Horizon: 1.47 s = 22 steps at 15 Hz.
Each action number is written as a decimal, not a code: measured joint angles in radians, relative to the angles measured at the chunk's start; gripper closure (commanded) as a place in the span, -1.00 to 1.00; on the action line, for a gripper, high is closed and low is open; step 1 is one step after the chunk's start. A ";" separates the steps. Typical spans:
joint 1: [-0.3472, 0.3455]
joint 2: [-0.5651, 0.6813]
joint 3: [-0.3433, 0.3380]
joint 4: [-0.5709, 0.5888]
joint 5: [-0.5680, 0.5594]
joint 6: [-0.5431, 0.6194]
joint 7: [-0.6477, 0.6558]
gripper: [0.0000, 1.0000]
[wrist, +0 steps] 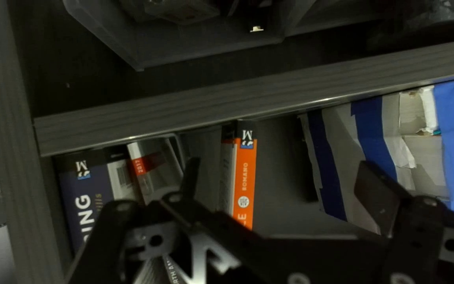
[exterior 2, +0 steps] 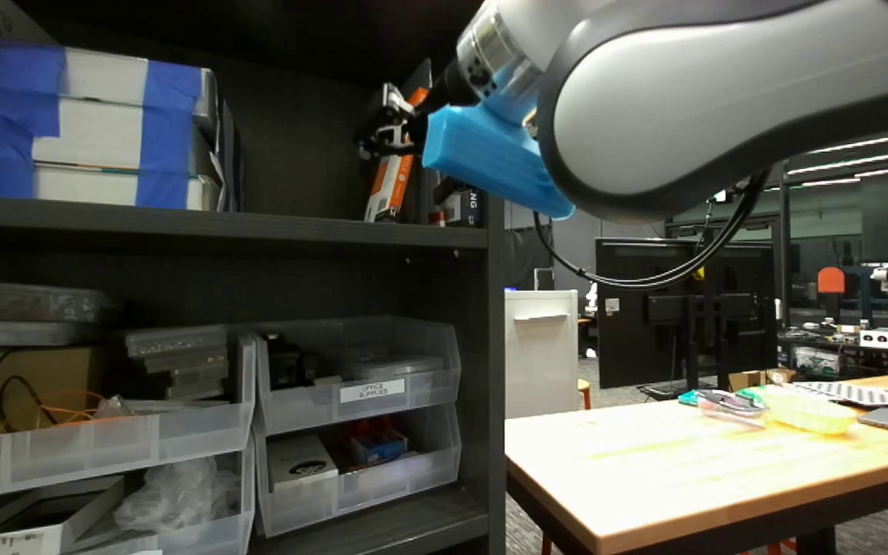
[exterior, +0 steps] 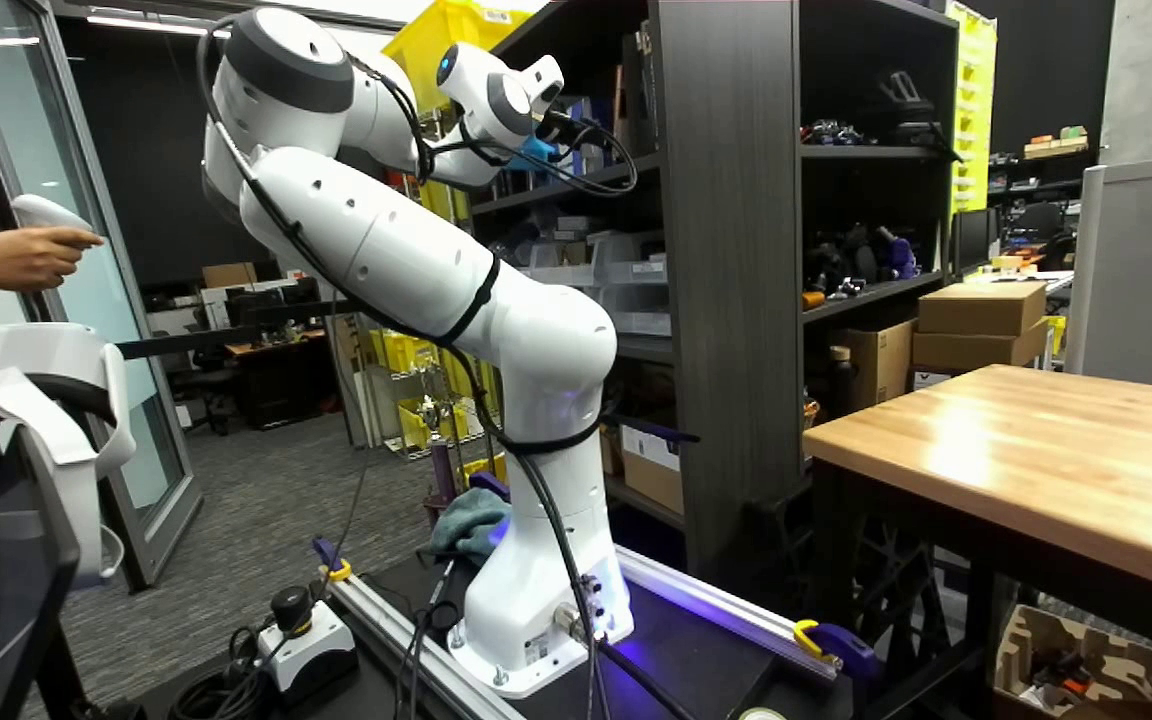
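Gripper (wrist: 280, 177) was spread wide, holding nothing. Orange book (wrist: 245, 177) stood tilted near shelf edge (wrist: 250, 98), seen between the fingers (wrist: 380, 193) in wrist view, with room between it and blue-taped stack (wrist: 373, 138).

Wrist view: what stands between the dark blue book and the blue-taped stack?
A red-banded book and an orange-spined book show there in the wrist view.
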<state>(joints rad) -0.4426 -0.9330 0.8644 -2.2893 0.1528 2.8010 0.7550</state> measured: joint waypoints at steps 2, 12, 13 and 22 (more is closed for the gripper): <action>-0.001 0.000 0.000 0.000 -0.001 0.001 0.000 -1.00; -0.032 0.004 0.007 0.018 -0.003 0.011 0.000 -1.00; -0.034 0.006 0.010 0.021 -0.003 0.011 0.001 -1.00; -0.060 0.021 0.045 0.047 -0.003 0.014 0.007 -1.00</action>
<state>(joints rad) -0.5028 -0.9116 0.9098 -2.2426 0.1499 2.8146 0.7619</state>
